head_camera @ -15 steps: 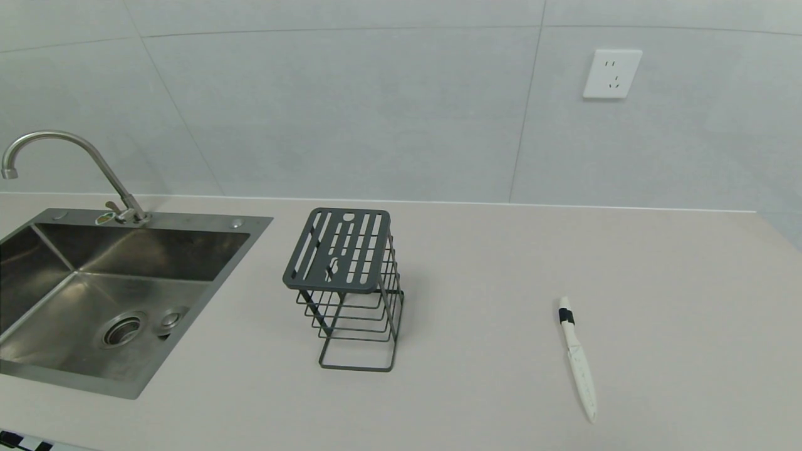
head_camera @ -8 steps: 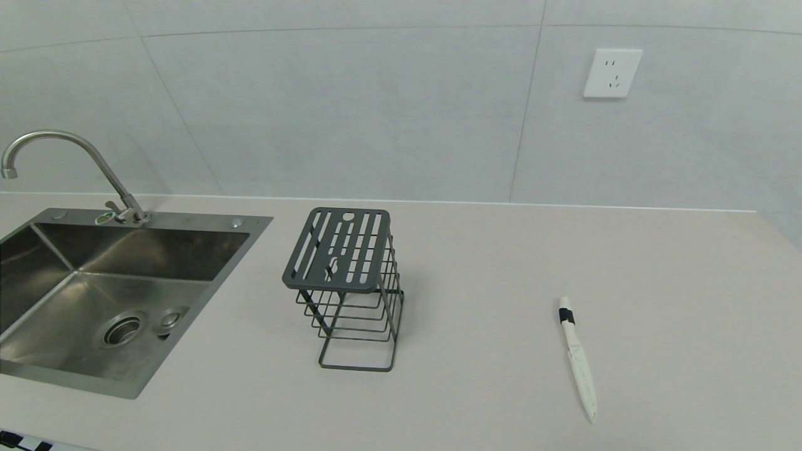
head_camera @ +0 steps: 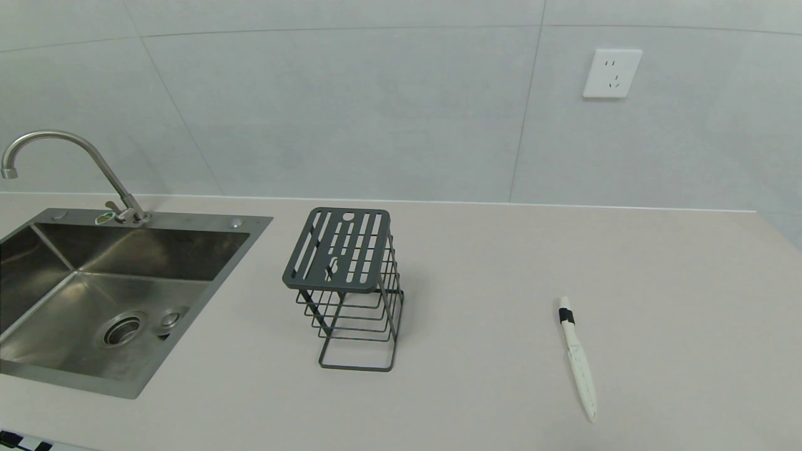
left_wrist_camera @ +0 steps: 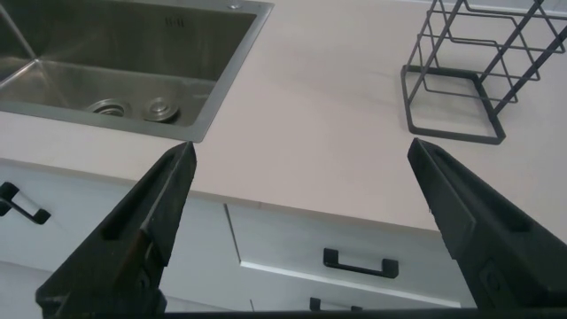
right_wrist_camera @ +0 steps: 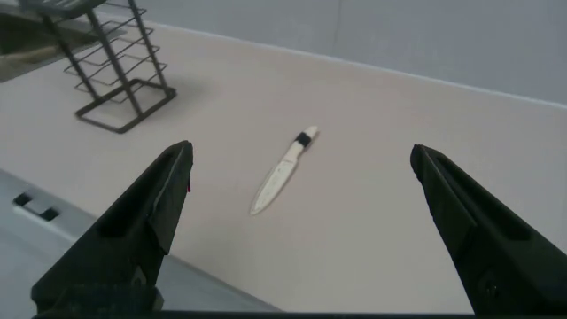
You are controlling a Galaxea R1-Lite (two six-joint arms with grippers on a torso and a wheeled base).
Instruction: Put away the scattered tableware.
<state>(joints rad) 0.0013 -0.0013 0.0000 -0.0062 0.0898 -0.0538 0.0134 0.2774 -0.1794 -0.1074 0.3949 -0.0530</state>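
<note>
Table layout, head view.
Sink [head_camera: 178,218] set into the table [head_camera: 495,275] at the left, faucet [head_camera: 78,150] behind it by the wall; rack [head_camera: 348,282] upright just right of the sink; knife [head_camera: 578,357] flat, well right of the rack, tip toward the front edge; outlet [head_camera: 612,73] on the wall behind.

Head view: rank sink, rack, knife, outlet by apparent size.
1. sink, even though the frame edge cuts it off
2. rack
3. knife and outlet: unsure. The knife is longer, the outlet broader and farther off on the wall.
</note>
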